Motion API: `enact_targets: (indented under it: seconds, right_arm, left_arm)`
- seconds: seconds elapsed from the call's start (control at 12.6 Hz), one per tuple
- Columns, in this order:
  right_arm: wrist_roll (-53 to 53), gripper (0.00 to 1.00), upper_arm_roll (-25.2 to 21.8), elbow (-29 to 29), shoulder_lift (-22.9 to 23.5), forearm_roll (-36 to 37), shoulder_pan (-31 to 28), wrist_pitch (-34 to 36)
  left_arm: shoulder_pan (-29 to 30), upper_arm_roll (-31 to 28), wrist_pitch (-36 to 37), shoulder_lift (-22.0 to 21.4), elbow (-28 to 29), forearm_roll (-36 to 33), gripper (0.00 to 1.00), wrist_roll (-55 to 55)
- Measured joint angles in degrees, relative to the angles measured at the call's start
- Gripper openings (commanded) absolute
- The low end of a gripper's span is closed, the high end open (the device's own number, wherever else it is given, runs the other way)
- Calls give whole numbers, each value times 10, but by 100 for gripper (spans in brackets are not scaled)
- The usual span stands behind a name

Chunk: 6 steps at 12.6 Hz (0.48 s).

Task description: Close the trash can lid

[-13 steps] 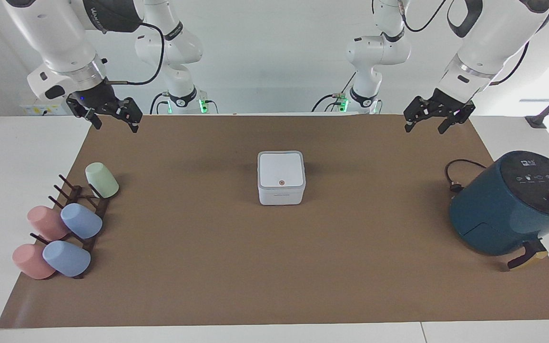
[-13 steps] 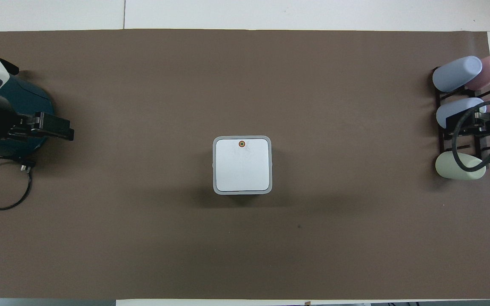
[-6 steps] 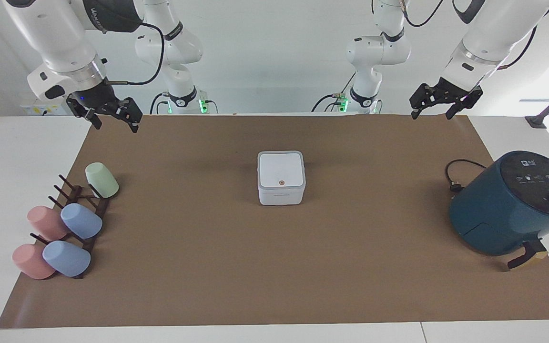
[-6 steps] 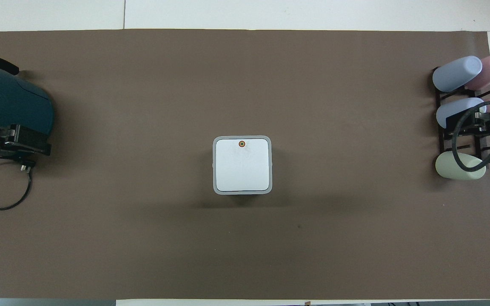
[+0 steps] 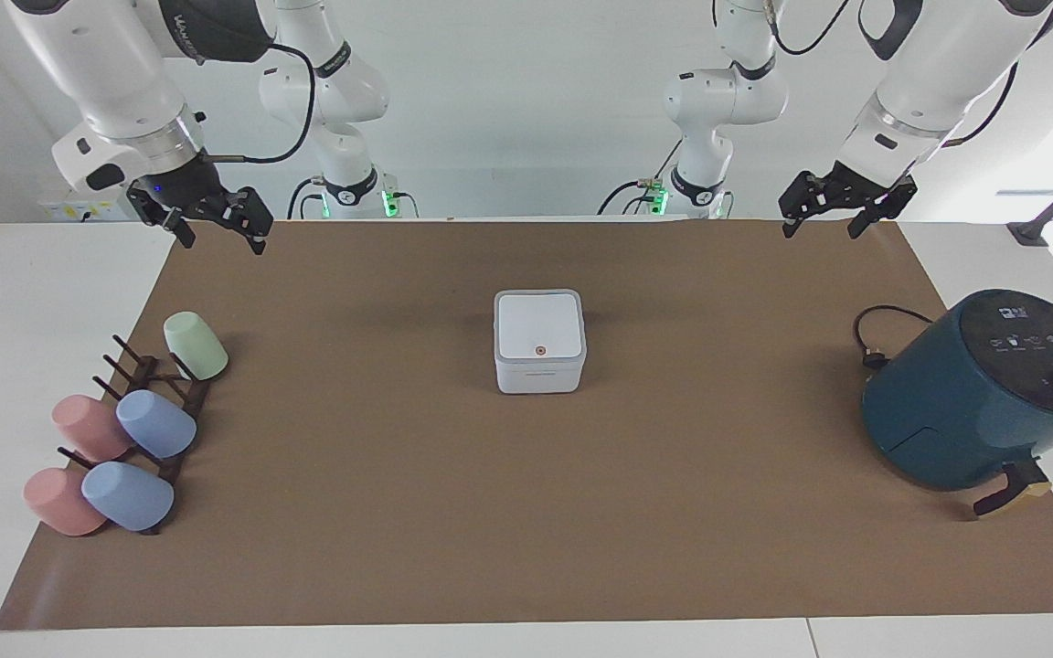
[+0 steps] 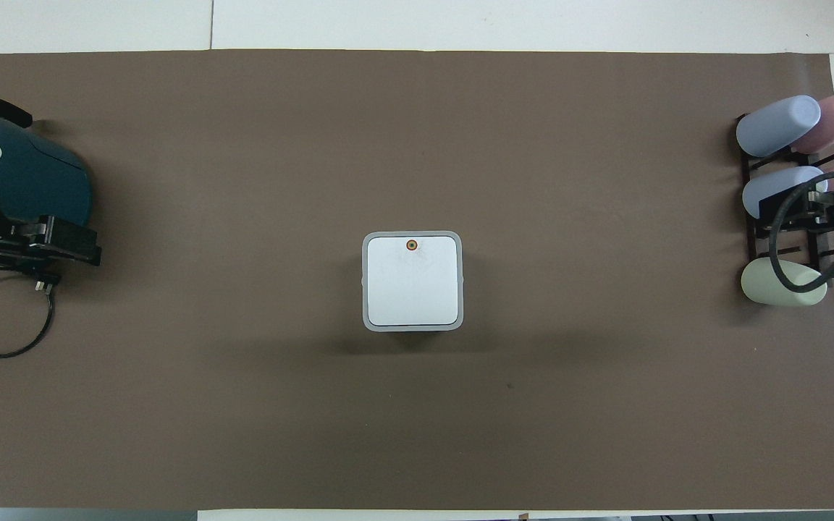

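Overhead view: we see the lid point(image 6: 412, 281) flat on the trash can point(image 5: 539, 376), dot edge away from the robots; both the left gripper point(image 5: 835, 212) and the right gripper point(image 5: 212, 226) hang spread apart, well clear of the trash can.

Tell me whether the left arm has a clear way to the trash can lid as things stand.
Probably yes: the left gripper hangs open above the mat's edge, and only bare mat lies between it and the lid, which already lies flat on the trash can.

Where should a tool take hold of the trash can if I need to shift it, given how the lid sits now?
Grip the trash can by two opposite side walls, coming straight down from above. The lid lies flat and flush inside the rim, offering no raised edge to pinch, while the walls look upright and parallel. Bare mat lies all around it. Both tools, left and right, hang open, apart from it.
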<state>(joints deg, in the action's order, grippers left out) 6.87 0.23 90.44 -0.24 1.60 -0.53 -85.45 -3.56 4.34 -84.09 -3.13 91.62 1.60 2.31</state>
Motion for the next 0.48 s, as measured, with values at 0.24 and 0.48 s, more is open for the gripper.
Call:
enact_targets:
  seconds: [0.24,0.48]
  right_arm:
    - [0,100,0,0,0,0,0,0]
    - [0,100,0,0,0,0,0,0]
  left_arm:
    - [0,14,4,0,-10,0,100,-1]
    - [0,15,4,1,-10,0,100,-1]
